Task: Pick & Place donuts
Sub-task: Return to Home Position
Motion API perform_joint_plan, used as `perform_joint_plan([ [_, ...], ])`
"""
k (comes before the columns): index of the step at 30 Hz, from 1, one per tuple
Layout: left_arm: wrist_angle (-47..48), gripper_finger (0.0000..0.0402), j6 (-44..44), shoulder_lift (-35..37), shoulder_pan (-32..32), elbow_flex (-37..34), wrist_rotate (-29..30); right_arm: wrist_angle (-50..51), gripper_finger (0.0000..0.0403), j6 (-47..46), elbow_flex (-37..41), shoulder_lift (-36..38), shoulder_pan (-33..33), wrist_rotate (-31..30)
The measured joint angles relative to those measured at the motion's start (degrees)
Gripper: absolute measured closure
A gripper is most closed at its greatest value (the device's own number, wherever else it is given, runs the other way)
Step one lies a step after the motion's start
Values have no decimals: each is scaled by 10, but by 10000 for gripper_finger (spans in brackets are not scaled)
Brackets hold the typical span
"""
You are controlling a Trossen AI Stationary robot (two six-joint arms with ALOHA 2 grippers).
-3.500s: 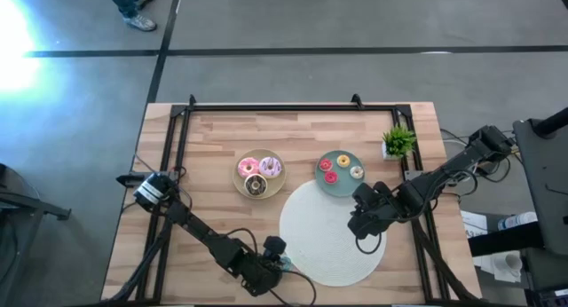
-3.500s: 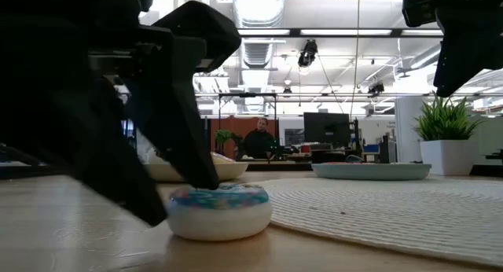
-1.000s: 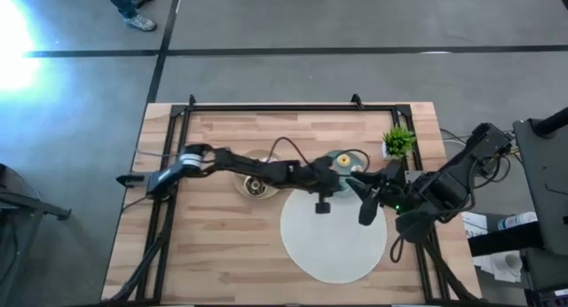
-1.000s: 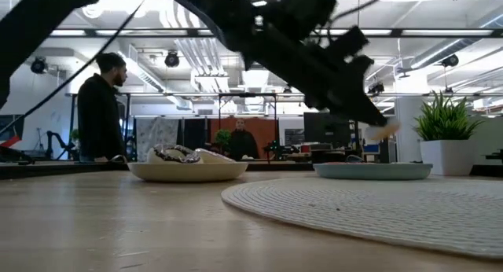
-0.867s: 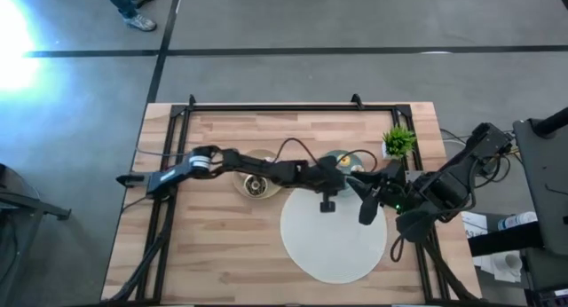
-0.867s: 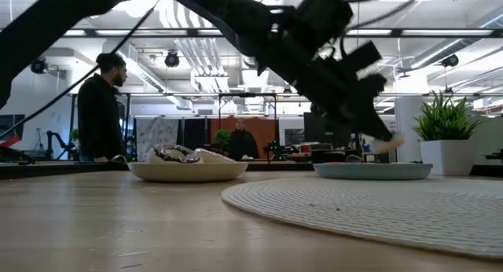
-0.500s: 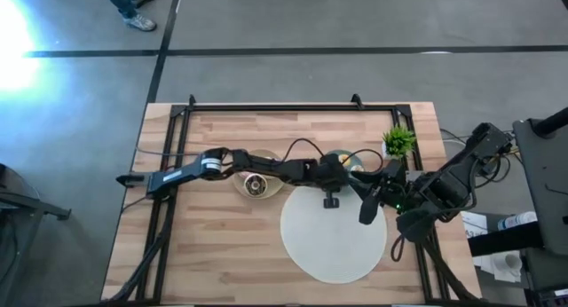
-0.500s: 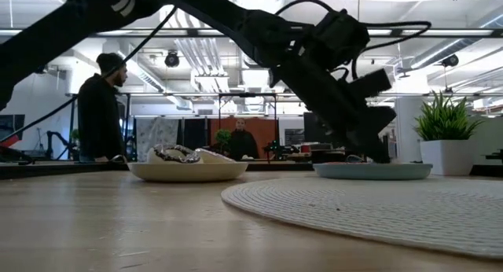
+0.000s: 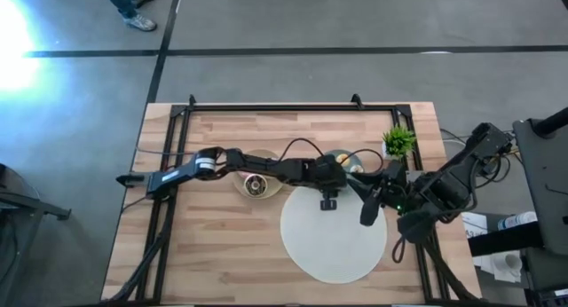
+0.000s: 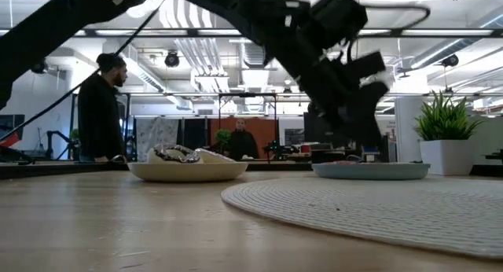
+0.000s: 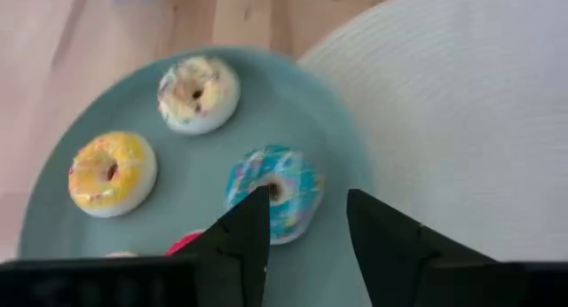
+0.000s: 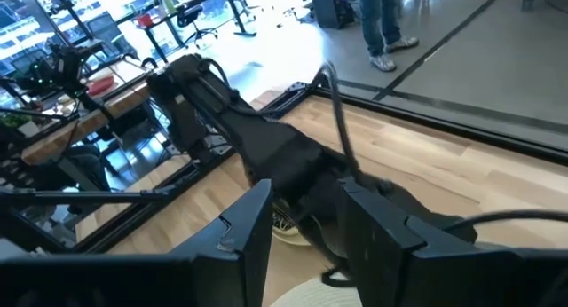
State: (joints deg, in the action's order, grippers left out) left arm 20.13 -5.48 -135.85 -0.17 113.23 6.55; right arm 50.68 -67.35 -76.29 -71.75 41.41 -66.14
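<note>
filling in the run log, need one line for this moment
left gripper: open over blue donut | blue donut: on teal plate | right gripper: open, at mat edge

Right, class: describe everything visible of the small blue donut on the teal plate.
The small blue donut is a toy ring with blue icing, pale flecks and a small centre hole. It lies flat on the teal plate, near the edge beside the white mat, apart from the yellow donut. The open left gripper hovers over it.
</note>
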Motion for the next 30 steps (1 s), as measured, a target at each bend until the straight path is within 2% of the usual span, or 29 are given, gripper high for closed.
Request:
perform_joint_plan([
  [4,24,273,4,23,-10,1,-1,1,284,7,0,0,4,0],
  [8,98,273,4,58,-19,-2,-15,5,284,9,0,5,5,1],
  [12,122,273,8,120,-35,-50,-57,21,284,1,0,22,9,6],
  [16,92,273,44,205,-49,-155,-62,48,284,-6,6,51,10,45],
  [23,-36,273,189,398,-64,-415,-76,150,284,-35,53,107,20,49],
  [27,-64,273,276,511,-69,-532,-71,220,284,-145,98,131,19,54],
  [30,-57,273,413,592,-68,-598,-70,222,284,-224,121,149,19,60],
])
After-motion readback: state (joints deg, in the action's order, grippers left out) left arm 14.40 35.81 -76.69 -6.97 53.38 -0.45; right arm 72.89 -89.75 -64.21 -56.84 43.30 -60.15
